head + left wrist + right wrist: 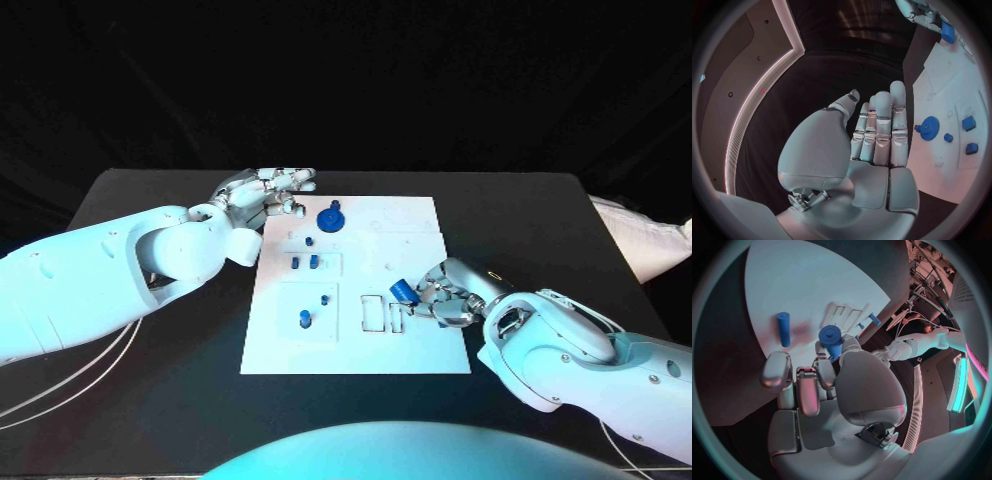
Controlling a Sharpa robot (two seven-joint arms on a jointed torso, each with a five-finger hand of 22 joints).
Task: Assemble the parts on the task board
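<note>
One blue peg [402, 291] is pinched in the right hand [444, 294], just above the white board [418, 220] near its right edge. Several more blue parts lie on the board, a gear [332, 219] among them. The left hand [267, 192] is held up beside the board's far left corner, fingers straight, holding nothing.

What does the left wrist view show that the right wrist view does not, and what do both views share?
Left wrist view alone: the left hand, fingers straight and holding nothing, beside a blue gear on the task board. Right wrist view alone: a blue peg lying loose on the board. Both share the white board and the right hand holding a blue cylinder.
</note>
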